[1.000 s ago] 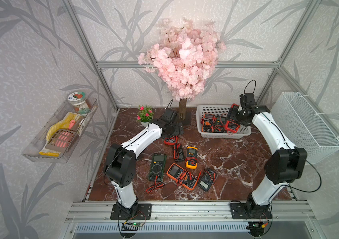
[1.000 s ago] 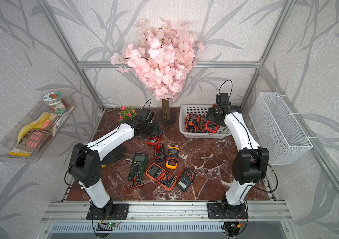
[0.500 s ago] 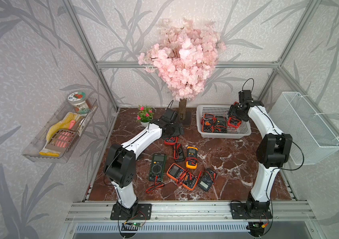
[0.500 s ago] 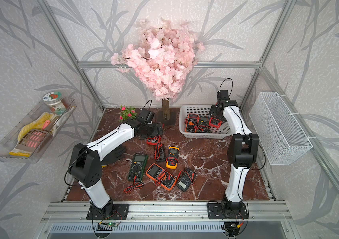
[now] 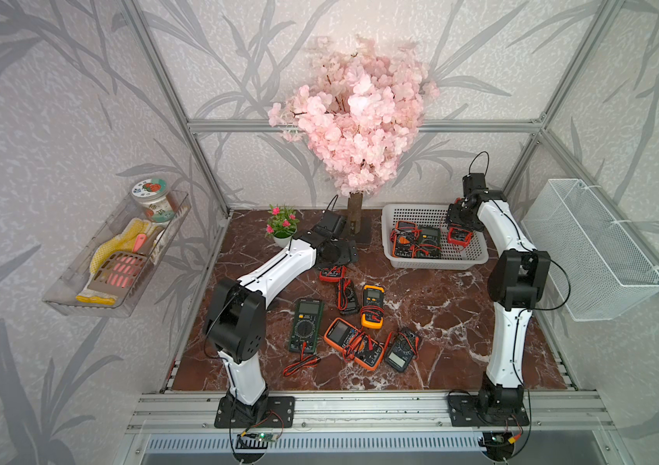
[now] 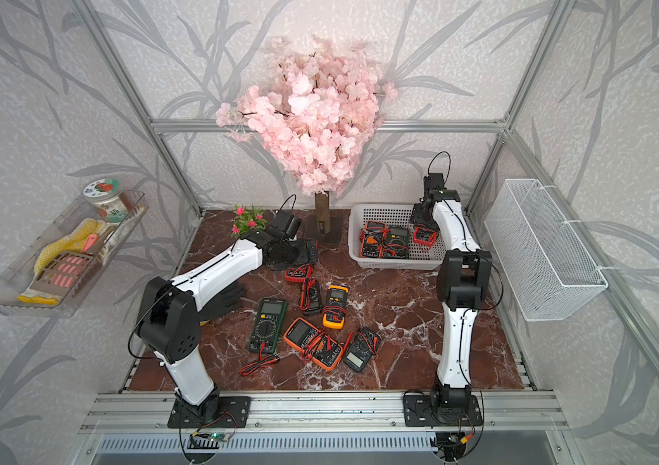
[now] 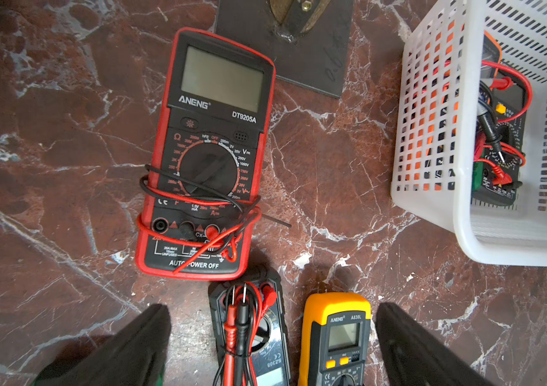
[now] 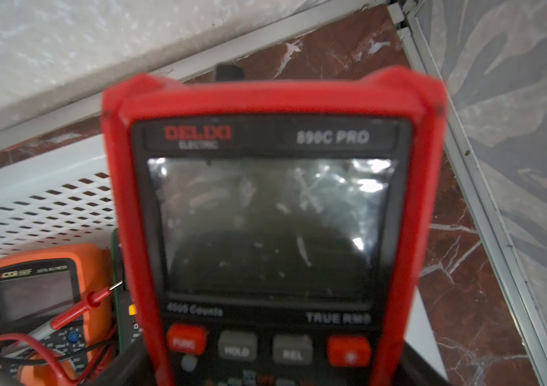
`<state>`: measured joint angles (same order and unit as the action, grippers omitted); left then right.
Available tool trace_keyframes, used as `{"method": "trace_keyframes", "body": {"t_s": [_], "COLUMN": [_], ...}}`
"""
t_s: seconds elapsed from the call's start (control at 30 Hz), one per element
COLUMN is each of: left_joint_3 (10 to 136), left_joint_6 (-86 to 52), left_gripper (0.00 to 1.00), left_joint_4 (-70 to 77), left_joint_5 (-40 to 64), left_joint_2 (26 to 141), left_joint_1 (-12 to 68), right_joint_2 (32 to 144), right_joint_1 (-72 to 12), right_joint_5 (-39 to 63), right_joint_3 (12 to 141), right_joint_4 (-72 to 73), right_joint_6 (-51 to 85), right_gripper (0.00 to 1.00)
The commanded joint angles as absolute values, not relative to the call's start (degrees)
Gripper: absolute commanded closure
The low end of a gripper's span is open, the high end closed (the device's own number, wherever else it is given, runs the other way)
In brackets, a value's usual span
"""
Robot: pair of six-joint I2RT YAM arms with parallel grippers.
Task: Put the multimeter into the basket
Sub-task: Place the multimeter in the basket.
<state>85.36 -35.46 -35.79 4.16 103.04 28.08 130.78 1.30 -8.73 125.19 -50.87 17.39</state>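
The right tool [image 5: 460, 226] gripped a red multimeter [image 8: 272, 217] by its lower body, holding it over the right end of the white basket [image 5: 436, 263] beside the other meters [image 5: 416, 241] lying inside. The left tool [image 7: 272, 310] hung with jaws wide apart over a red ANENG meter [image 7: 208, 157] on the bench [image 7: 332, 160].

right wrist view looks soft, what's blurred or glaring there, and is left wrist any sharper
Right wrist view: the DELIXI multimeter fills the frame slightly out of focus, with white glare across its screen. Left wrist view: the ANENG DT9205A multimeter is sharp, lettering readable.
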Motion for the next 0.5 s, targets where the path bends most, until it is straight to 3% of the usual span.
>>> {"method": "trace_keyframes", "body": {"t_s": [0.0, 0.47], "left_joint_3": [87.3, 87.6], "left_joint_6": [-34.1, -33.6], "left_gripper": [0.0, 0.0], "left_joint_4": [-36.9, -37.5], "left_joint_5": [4.0, 4.2], "left_joint_2": [104.1, 104.4], "left_joint_1": [28.2, 28.2], "right_joint_2": [131.1, 132.4], "right_joint_1": [1.2, 1.3], "right_joint_5": [-9.8, -10.3], "right_joint_3": [127.7, 121.6], "right_joint_4": [-53.4, -53.0], "right_joint_6": [15.7, 16.4], "right_gripper": [0.4, 0.39]}}
